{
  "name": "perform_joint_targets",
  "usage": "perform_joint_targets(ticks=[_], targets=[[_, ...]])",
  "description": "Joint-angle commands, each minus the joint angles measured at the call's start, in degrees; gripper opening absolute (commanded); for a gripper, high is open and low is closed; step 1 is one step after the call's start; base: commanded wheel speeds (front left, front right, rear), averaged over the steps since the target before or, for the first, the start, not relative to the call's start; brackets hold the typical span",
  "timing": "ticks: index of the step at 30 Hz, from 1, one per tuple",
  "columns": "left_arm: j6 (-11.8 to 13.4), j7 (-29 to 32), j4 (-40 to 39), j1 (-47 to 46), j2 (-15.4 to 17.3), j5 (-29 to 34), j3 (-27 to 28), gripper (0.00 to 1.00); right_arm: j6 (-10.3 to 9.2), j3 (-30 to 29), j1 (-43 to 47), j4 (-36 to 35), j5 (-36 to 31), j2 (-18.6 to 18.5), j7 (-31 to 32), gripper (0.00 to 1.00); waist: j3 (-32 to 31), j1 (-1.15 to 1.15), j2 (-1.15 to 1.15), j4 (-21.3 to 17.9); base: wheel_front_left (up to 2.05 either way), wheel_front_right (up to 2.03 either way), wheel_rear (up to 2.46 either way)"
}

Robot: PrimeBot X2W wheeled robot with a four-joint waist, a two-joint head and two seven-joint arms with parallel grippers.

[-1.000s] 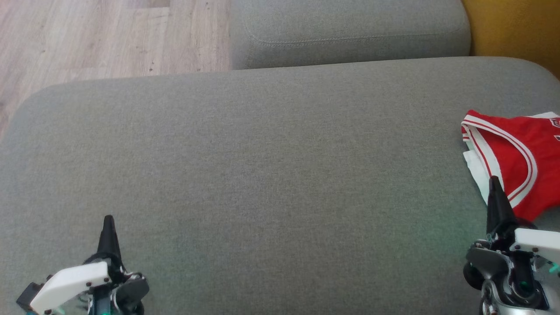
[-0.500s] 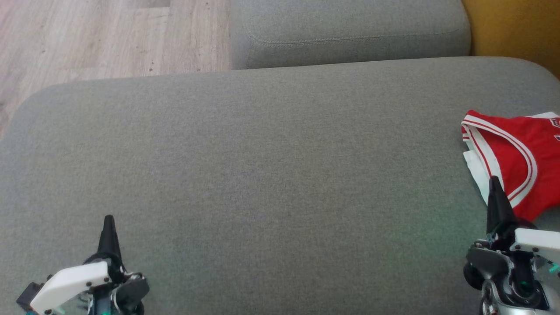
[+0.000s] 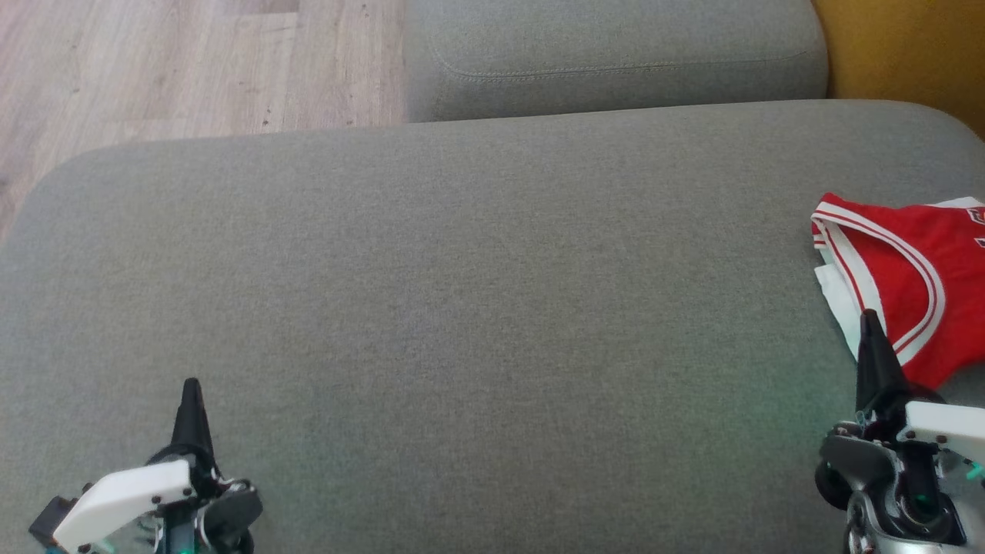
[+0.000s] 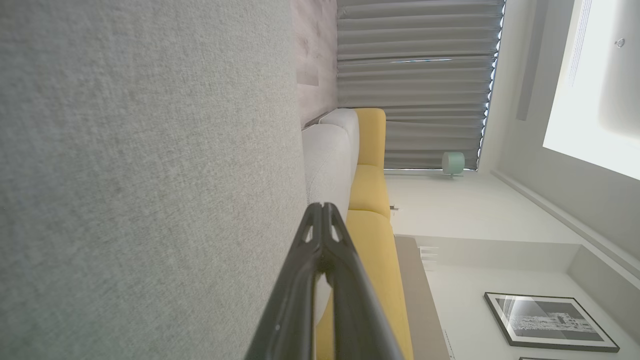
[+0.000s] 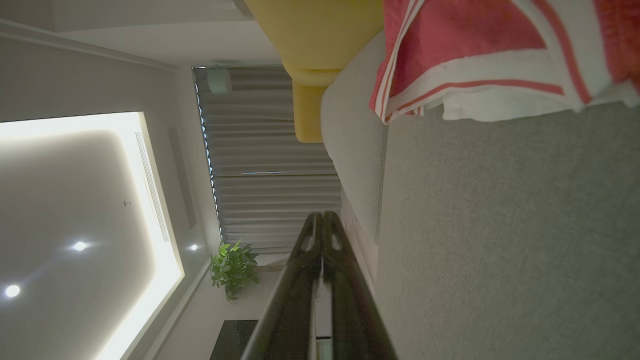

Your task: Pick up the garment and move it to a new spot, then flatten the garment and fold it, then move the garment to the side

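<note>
Left gripper [image 3: 190, 388]: over the near left corner of the grey sofa cushion [image 3: 492, 308], my fingers pressed tip to tip, nothing between them. Red-and-white jersey [image 3: 908, 269]: lying bunched at the cushion's right edge, white trim towards the cushion's middle, partly cut off by the frame. Right gripper [image 3: 868, 327]: over the cushion's near right corner, fingers closed together and empty, tips above the jersey's near edge, not touching it.

No change over the last second. Left gripper [image 3: 190, 385] and right gripper [image 3: 868, 315] sit in the same spots, jaws pressed together. Garment [image 3: 900, 269] hasn't shifted on the sofa cushion [image 3: 462, 308]. Camera framing is identical.
</note>
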Motion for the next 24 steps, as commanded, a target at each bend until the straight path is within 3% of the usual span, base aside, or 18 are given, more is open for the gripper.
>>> perform_joint_targets(ticks=[1,24], targets=[[-0.40,0.23,-2.14,-2.84,0.44,-0.31,2.29,0.00,0.22,1.17,-1.17,-2.32,0.41,-0.30,0.35,0.00,0.00,0.00,0.00,0.00,0.00,0.00,0.00],[-0.40,0.23,-2.15,-2.84,0.44,-0.31,2.29,0.00,0.22,1.17,-1.17,-2.32,0.41,-0.30,0.35,0.00,0.00,0.00,0.00,0.00,0.00,0.00,0.00]])
